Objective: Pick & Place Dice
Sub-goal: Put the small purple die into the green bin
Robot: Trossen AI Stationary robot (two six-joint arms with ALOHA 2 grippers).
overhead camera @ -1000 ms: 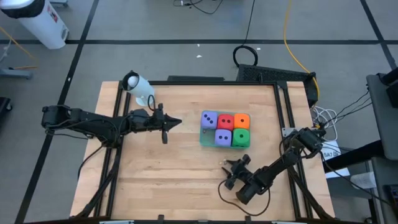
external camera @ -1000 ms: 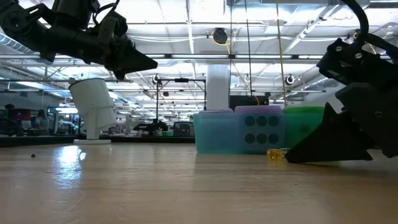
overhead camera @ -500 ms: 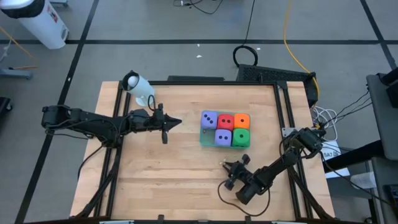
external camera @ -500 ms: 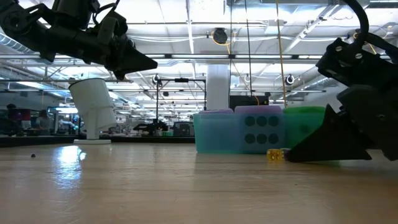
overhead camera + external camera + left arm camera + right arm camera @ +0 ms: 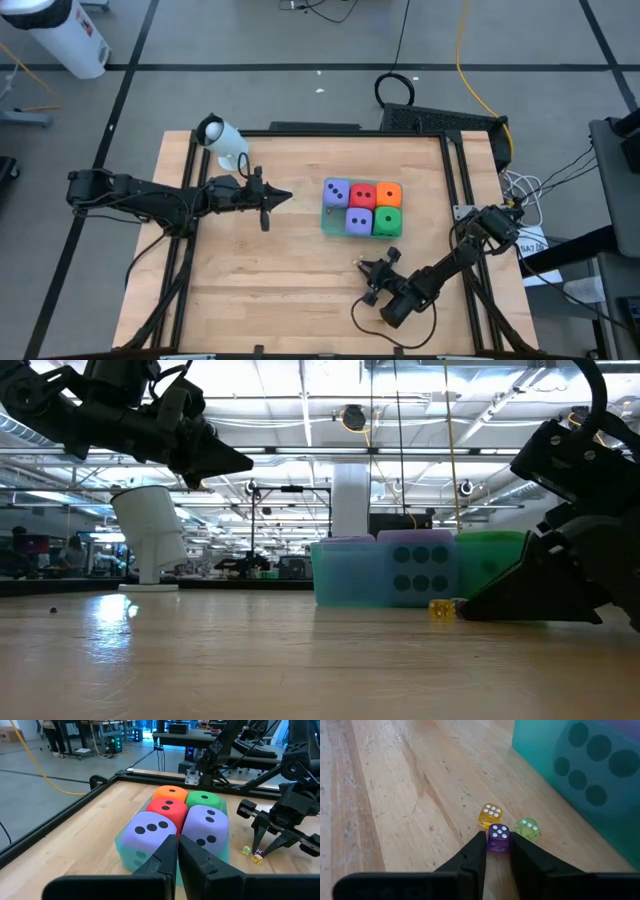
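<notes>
Right gripper [image 5: 497, 851]: low on the table beside the tray, fingers pinched on a small purple die [image 5: 498, 838]; yellow die [image 5: 490, 815] and green die [image 5: 527, 828] touch it. Big dice [image 5: 362, 208] sit in the tray [image 5: 327, 222]. Left gripper [image 5: 283, 196]: closed, raised.

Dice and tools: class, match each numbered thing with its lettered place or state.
1 small purple die
2 small green die
3 orange foam die
4 left tool

A shut, raised above the table
B in the teal tray
C between the fingers of the right tool
D on the wood beside the tray

Pairs: 1-C, 2-D, 3-B, 4-A
</notes>
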